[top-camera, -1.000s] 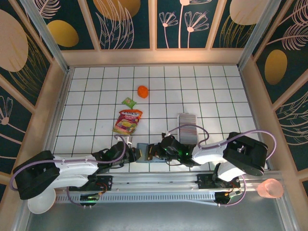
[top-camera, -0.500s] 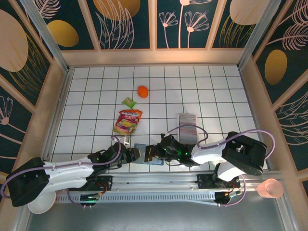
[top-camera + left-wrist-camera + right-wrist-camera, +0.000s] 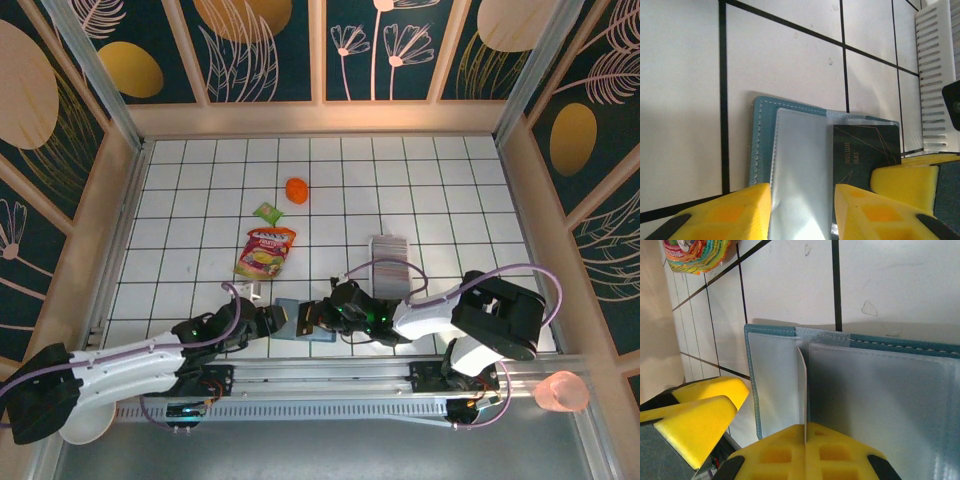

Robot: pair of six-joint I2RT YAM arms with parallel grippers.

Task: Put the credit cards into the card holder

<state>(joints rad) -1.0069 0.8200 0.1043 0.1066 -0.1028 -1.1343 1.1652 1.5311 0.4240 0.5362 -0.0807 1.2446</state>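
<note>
Left claw (image 3: 802,200) is closing, jaws now drawing together over the open card holder (image 3: 790,145) at the bench's (image 3: 450,200) near edge, while right claw (image 3: 805,440), clenched on one dark credit card (image 3: 865,150), is seemingly seating it.

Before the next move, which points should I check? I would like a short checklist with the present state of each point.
1. The card holder lies open on the table: ok.
2. The right gripper is shut on the dark card: ok.
3. The dark card sits in a pocket: cannot tell.
4. The left gripper is open over the card holder: ok.
5. The two grippers are near each other but apart: ok.
6. More cards wait in the white tray: ok.
</note>
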